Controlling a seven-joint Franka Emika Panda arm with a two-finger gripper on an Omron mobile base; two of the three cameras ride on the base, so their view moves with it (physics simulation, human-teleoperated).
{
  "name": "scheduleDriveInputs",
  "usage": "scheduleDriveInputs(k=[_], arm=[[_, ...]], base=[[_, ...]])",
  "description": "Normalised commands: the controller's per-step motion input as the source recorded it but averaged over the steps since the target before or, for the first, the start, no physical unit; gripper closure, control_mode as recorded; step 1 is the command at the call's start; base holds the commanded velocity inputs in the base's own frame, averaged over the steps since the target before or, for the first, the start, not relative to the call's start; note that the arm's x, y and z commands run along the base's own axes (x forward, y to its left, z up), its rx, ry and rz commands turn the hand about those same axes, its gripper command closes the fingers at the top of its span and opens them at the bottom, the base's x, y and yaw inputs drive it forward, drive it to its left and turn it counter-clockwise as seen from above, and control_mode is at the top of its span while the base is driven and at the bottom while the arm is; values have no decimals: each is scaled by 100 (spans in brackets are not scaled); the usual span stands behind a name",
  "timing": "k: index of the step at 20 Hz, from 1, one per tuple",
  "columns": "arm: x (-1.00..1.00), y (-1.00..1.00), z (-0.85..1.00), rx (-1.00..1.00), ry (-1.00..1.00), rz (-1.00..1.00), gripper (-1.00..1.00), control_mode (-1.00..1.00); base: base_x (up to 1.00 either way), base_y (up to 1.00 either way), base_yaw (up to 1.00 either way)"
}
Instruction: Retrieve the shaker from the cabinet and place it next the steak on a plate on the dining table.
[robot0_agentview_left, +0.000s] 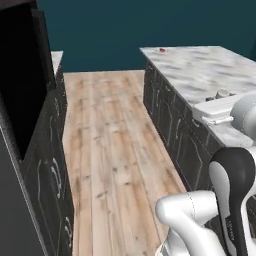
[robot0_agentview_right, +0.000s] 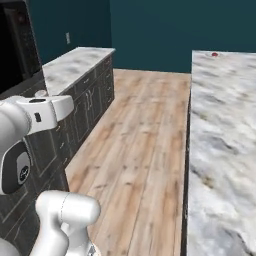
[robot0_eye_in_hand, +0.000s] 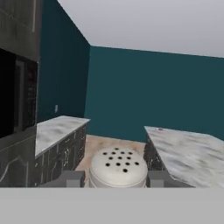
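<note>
Hand view puts the small pale grey-white cylindrical shaker (robot0_eye_in_hand: 118, 168) directly between the two dark finger tips of the gripper (robot0_eye_in_hand: 117, 178), its domed, hole-dotted cap facing the camera; the jaws are clenched on its body from both sides. Beyond the shaker, to its right, stretches the large white-grey marble-topped dining table (robot0_eye_in_hand: 188, 151), with a tiny red speck, likely the steak (robot0_agentview_left: 162, 50), at the table's far end in the left base view. I judge the shaker light, rigid and smooth-walled, so it could slip or twist if squeezed near the rounded cap. The straight cylindrical wall below the cap is the safer hold, kept upright until set down.
</note>
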Motion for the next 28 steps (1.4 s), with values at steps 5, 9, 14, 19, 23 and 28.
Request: scheduleDriveInputs(k=[5,9,14,19,23,28], arm=[[0,0,0,0,0,0,100,100],[0,0,0,0,0,0,100,100],[0,0,0,0,0,0,100,100],[0,0,0,0,0,0,100,100],[0,0,0,0,0,0,100,100],[0,0,0,0,0,0,100,100]], base=[[100,-1,4],[100,-17,-8],[100,12,-18],[100,51,-17],[100,56,-17],[100,35,-20]])
